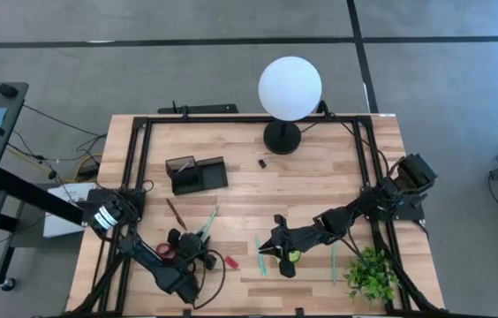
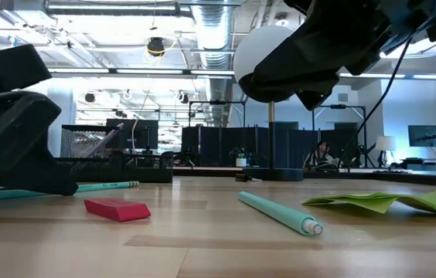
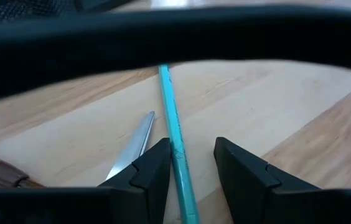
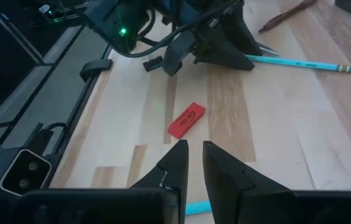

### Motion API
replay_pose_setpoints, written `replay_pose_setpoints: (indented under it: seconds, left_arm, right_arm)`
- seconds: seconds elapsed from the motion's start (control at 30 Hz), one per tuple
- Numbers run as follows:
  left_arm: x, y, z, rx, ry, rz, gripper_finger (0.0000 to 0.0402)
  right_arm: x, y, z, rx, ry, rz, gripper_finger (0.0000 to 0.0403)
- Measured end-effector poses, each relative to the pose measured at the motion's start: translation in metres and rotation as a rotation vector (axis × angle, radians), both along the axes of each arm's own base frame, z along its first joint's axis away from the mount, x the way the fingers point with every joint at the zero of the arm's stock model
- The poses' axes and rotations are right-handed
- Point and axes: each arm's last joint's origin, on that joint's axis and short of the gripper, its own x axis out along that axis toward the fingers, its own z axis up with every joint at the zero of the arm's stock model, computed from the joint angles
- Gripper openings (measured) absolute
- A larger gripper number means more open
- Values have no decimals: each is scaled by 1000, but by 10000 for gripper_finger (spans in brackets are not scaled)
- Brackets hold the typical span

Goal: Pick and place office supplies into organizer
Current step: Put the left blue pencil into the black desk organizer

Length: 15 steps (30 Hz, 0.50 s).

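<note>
My left gripper (image 3: 191,152) is open and low over the table's near left (image 1: 198,250). Its fingers stand on either side of a teal pencil (image 3: 170,112) that lies flat on the wood. Red-handled scissors (image 1: 168,252) lie beside it, blade (image 3: 133,146) toward the pencil. My right gripper (image 4: 193,149) hovers near the table's middle (image 1: 275,247), open by a narrow gap with nothing between its fingers. A red eraser (image 4: 186,119) lies ahead of it. A crumpled lime-green sticky note (image 2: 380,202) and a teal pen (image 2: 280,214) lie below it. The black organizer (image 1: 196,174) stands at the far left. My left gripper straddles the teal pencil's shaft (image 3: 177,155), coming at it on a slant from above, with the fingers along its length. The pencil runs right beside the inner edge of one finger (image 3: 157,168). Whether that finger touches it, I cannot tell. The pencil lies flat on the table.
A white globe lamp (image 1: 290,87) on a round black base (image 1: 282,139) stands at the far middle, with a small black clip (image 1: 263,162) near it. A brown pen (image 1: 177,215) lies near the organizer. A green pen (image 1: 334,263) and a leafy plant (image 1: 373,274) are at the near right.
</note>
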Motion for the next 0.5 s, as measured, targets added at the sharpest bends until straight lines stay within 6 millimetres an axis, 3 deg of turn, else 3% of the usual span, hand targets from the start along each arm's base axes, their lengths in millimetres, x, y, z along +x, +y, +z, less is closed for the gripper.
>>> replay_pose_setpoints:
  seconds: [0.5]
  left_arm:
    - [4, -3, 6, -10, -39, 44, 125]
  right_arm:
    - [5, -11, 0, 1, -2, -35, 43]
